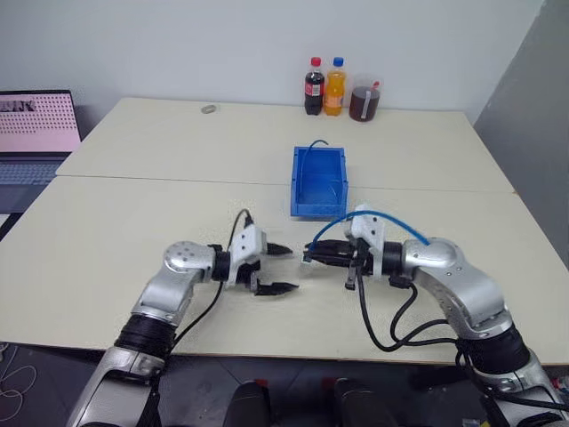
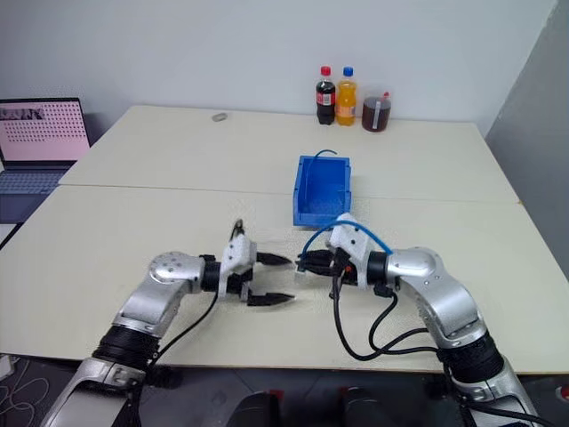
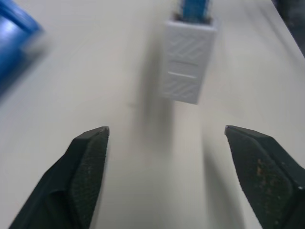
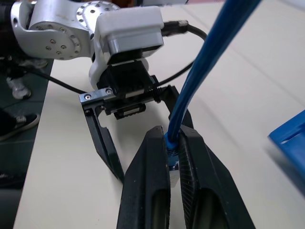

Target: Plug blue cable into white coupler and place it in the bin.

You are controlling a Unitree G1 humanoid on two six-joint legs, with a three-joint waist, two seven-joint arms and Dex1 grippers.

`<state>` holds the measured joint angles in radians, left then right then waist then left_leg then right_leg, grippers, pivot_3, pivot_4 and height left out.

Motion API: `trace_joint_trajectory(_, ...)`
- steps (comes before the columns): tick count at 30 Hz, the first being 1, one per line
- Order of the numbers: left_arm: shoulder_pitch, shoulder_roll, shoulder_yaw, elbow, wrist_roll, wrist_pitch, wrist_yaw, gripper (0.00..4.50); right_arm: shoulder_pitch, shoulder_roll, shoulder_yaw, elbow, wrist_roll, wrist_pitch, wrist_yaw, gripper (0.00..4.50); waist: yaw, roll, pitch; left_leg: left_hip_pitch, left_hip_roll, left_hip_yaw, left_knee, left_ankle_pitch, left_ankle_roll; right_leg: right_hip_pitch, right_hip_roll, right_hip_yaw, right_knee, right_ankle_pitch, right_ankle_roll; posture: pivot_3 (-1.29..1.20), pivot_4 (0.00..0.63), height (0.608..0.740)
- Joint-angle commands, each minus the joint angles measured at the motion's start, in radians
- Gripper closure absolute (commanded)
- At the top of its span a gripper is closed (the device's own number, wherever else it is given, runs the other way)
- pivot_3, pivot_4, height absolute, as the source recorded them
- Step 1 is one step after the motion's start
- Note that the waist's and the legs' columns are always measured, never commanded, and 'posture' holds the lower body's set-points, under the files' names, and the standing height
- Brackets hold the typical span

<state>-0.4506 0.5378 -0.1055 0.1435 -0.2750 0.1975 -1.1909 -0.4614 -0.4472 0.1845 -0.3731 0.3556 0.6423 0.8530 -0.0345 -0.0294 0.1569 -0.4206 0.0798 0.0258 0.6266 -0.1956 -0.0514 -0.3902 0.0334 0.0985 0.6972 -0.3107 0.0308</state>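
My right gripper [image 1: 308, 258] is shut on the blue cable [image 1: 391, 219] just behind its plug, and the cable arcs back over the right wrist. In the right wrist view the pads [image 4: 157, 157] pinch the cable [image 4: 209, 52] tightly. The white coupler [image 3: 187, 62] sits on the cable's end, off the table, with the cable running into its far socket. My left gripper [image 1: 292, 269] is open, its fingers spread wide, facing the coupler a short way off without touching it. The blue bin [image 1: 304, 206] stands just beyond both grippers at the table's middle.
A loop of another blue cable [image 1: 318, 142] pokes out of the bin. Two bottles [image 1: 324, 87] and a jar [image 1: 364, 100] stand at the far edge, and a small grey item [image 1: 208, 109] lies near them. A laptop [image 1: 36, 133] sits at the far left.
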Motion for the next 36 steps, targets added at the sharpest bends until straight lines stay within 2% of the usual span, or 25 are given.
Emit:
trace_joint_trajectory(1, -0.021, 0.007, 0.120, -0.137, -0.112, 0.162, 0.114, 0.00, -0.092, 0.029, -0.114, 0.012, 0.058, 0.023, -0.072, 4.49, 0.000, 0.000, 0.002, 0.000, 0.000, 0.000, 0.000, 0.000, 0.000, 0.000, 0.000, 0.000, 0.000, 0.000, 0.000, 0.00, 0.150, 0.740)
trace_joint_trajectory(3, -0.041, -0.005, 0.155, -0.174, -0.133, 0.214, 0.181, 0.00, -0.151, 0.057, -0.138, 0.084, 0.053, 0.013, -0.110, 4.49, -0.003, 0.001, 0.002, 0.001, 0.000, 0.000, 0.000, 0.000, 0.000, 0.000, 0.000, 0.000, 0.000, 0.000, 0.000, 0.00, 0.150, 0.740)
trace_joint_trajectory(9, -0.154, -0.059, 0.167, -0.157, -0.089, 0.260, 0.372, 0.00, -0.411, 0.134, -0.129, 0.516, -0.051, -0.137, -0.159, 4.49, -0.006, 0.000, 0.007, 0.000, -0.001, 0.000, 0.000, 0.000, 0.000, 0.000, 0.000, 0.000, 0.000, 0.001, 0.001, 0.00, 0.150, 0.740)
trace_joint_trajectory(14, -0.192, -0.081, 0.126, -0.133, -0.041, 0.220, 0.415, 0.00, -0.620, 0.170, -0.113, 0.932, -0.147, -0.261, -0.178, 4.49, -0.007, 0.001, 0.008, -0.002, -0.001, 0.001, -0.001, 0.000, 0.000, -0.001, 0.000, 0.001, -0.002, 0.004, -0.004, 0.00, 0.150, 0.740)
trace_joint_trajectory(16, -0.195, -0.089, 0.120, -0.128, -0.035, 0.214, 0.423, 0.00, -0.685, 0.163, -0.107, 1.070, -0.174, -0.278, -0.157, 3.79, -0.007, 0.001, 0.008, -0.003, -0.001, 0.002, -0.001, 0.000, 0.000, -0.003, -0.001, 0.001, -0.002, 0.004, -0.005, 0.00, 0.150, 0.740)
trace_joint_trajectory(19, -0.199, -0.094, 0.117, -0.122, -0.028, 0.203, 0.429, 0.00, -0.755, 0.120, -0.074, 1.214, -0.231, -0.311, -0.087, 3.29, -0.003, 0.001, 0.008, -0.013, -0.001, 0.002, -0.001, 0.000, 0.000, -0.015, -0.001, 0.001, 0.000, 0.004, -0.005, 0.00, 0.150, 0.740)
trace_joint_trajectory(21, -0.202, -0.089, 0.117, -0.113, -0.020, 0.197, 0.433, 0.00, -0.781, 0.080, -0.044, 1.260, -0.269, -0.322, -0.013, 2.88, 0.001, 0.001, 0.009, -0.015, -0.001, 0.002, -0.001, 0.000, -0.001, -0.016, -0.001, 0.001, 0.000, 0.004, -0.005, 0.00, 0.150, 0.740)
trace_joint_trajectory(25, -0.208, -0.076, 0.124, -0.091, -0.004, 0.186, 0.442, 0.00, -0.800, -0.011, 0.002, 1.304, -0.328, -0.343, 0.120, 1.88, 0.003, 0.002, 0.009, -0.015, -0.001, 0.004, -0.002, 0.000, -0.001, -0.016, -0.002, 0.001, -0.001, 0.004, -0.005, 0.00, 0.150, 0.740)
trace_joint_trajectory(29, -0.208, -0.055, 0.129, -0.060, 0.017, 0.178, 0.453, 0.00, -0.770, -0.104, 0.017, 1.234, -0.339, -0.314, 0.254, 0.90, 0.002, 0.004, 0.011, -0.015, -0.001, 0.004, -0.002, 0.000, 0.000, -0.016, -0.002, 0.001, -0.001, 0.004, -0.005, 0.00, 0.150, 0.740)
trace_joint_trajectory(33, -0.188, -0.027, 0.136, -0.044, 0.044, 0.170, 0.477, 0.00, -0.611, -0.181, -0.008, 0.958, -0.286, -0.232, 0.319, 0.03, 0.000, 0.004, 0.011, -0.014, -0.001, 0.004, -0.002, 0.000, 0.000, -0.016, -0.001, 0.001, 0.000, 0.004, -0.005, 0.00, 0.150, 0.740)
trace_joint_trajectory(36, -0.145, 0.004, 0.166, -0.054, 0.052, 0.164, 0.491, 0.00, -0.439, -0.185, -0.112, 0.683, -0.213, -0.132, 0.227, 0.03, -0.001, 0.004, 0.011, -0.015, -0.001, 0.003, -0.002, 0.000, 0.000, -0.016, -0.001, 0.001, 0.000, 0.004, -0.005, 0.00, 0.150, 0.740)
